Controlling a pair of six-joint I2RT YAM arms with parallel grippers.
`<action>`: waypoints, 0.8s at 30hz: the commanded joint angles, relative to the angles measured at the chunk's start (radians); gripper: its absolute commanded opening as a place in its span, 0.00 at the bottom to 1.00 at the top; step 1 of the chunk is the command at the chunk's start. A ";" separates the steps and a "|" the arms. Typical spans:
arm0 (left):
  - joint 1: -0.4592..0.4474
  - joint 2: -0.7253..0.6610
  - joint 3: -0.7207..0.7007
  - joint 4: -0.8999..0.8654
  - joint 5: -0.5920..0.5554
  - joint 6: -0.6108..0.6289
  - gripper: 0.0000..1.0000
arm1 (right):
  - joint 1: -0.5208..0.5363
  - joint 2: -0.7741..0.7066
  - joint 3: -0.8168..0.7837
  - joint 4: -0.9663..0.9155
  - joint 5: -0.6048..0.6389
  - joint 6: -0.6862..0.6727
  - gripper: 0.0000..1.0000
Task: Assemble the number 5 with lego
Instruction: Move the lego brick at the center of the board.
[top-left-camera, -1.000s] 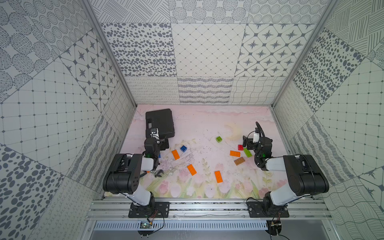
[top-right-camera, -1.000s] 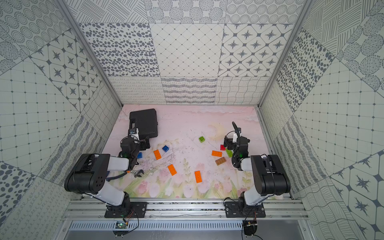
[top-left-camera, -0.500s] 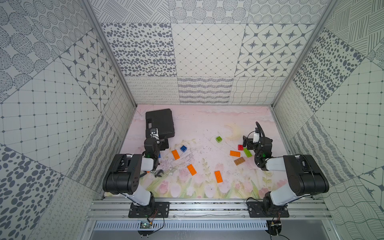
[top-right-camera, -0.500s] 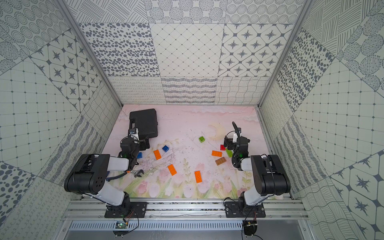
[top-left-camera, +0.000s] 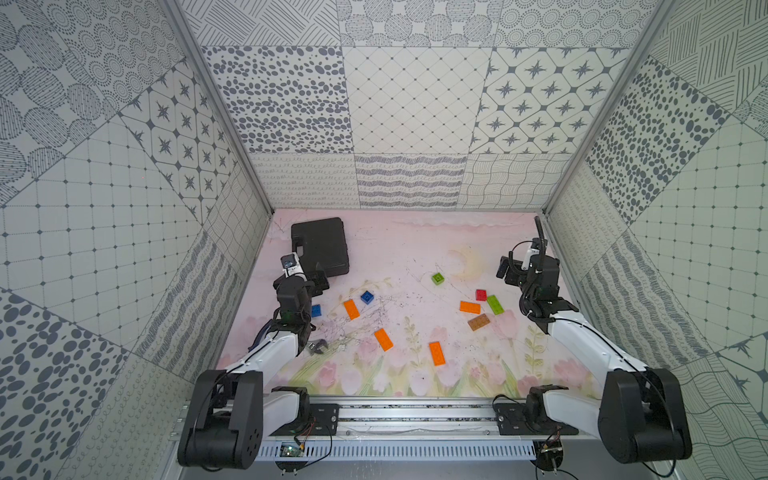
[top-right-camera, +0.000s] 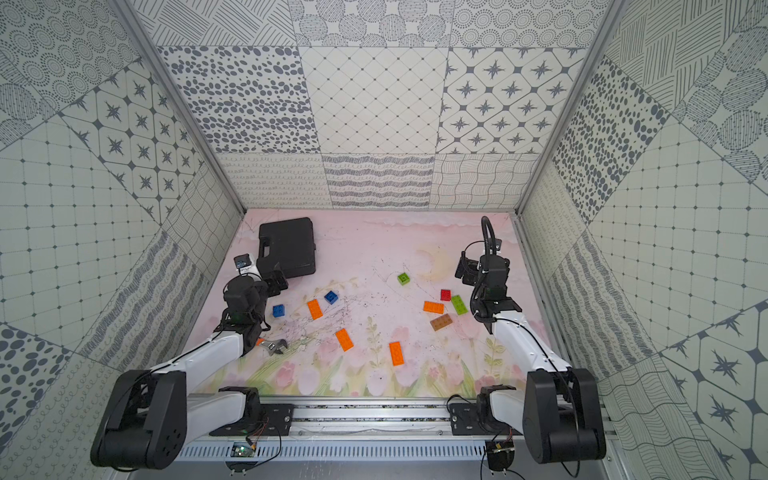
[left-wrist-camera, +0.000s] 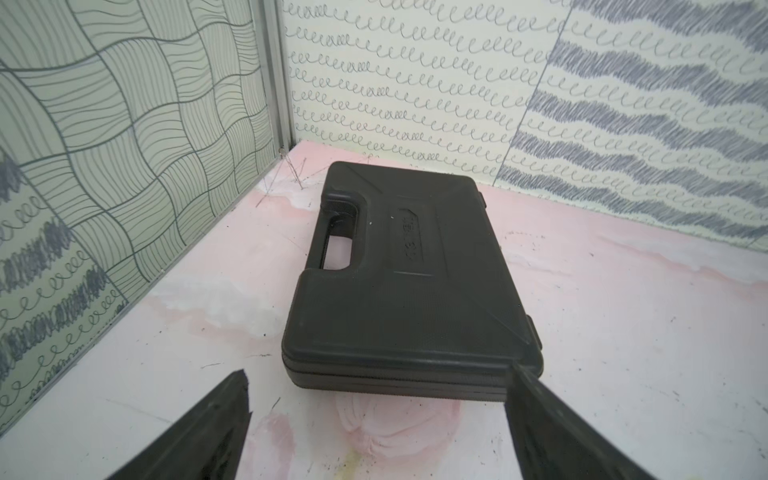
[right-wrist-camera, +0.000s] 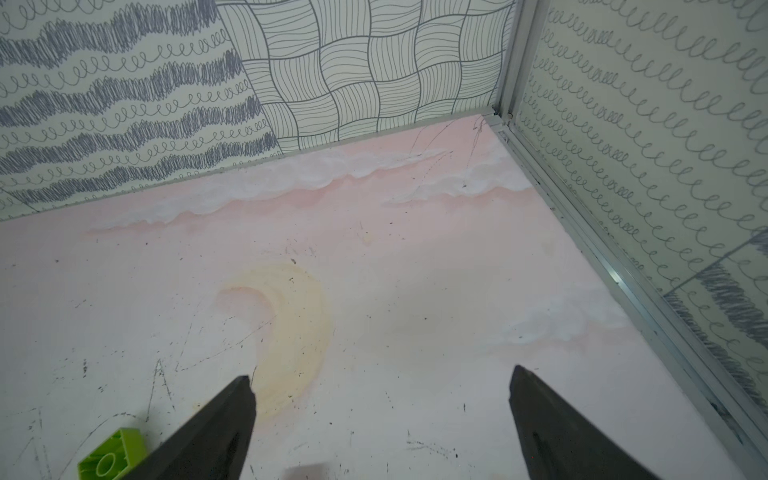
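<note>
The lego lies loose on the pink mat in both top views. Several orange oblongs (top-left-camera: 351, 309) are spread across the middle. Two blue squares (top-left-camera: 367, 297) lie left of centre. A red square (top-left-camera: 481, 294), a green oblong (top-left-camera: 495, 304) and a brown oblong (top-left-camera: 478, 322) cluster at the right. A green square (top-left-camera: 437, 278) sits apart, also in the right wrist view (right-wrist-camera: 110, 455). My left gripper (top-left-camera: 318, 282) (left-wrist-camera: 378, 370) is open and empty, facing the black case. My right gripper (top-left-camera: 507, 272) (right-wrist-camera: 381, 375) is open and empty over bare mat beyond the red square.
A shut black case (top-left-camera: 320, 247) (left-wrist-camera: 399, 282) lies at the back left, just beyond the left fingers. A wrench (top-right-camera: 272, 345) lies by the left forearm. Patterned walls close in the mat on three sides; a metal rail (top-left-camera: 415, 415) runs along the front.
</note>
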 joint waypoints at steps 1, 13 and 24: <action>-0.003 -0.097 0.083 -0.329 -0.072 -0.203 0.99 | -0.007 -0.043 0.051 -0.275 0.008 0.251 0.99; 0.028 -0.181 0.258 -0.827 0.229 -0.554 0.99 | -0.108 -0.097 0.024 -0.375 -0.697 0.453 0.99; -0.001 -0.151 0.201 -0.757 0.603 -0.671 0.99 | 0.091 -0.143 0.035 -0.693 -0.526 0.426 0.97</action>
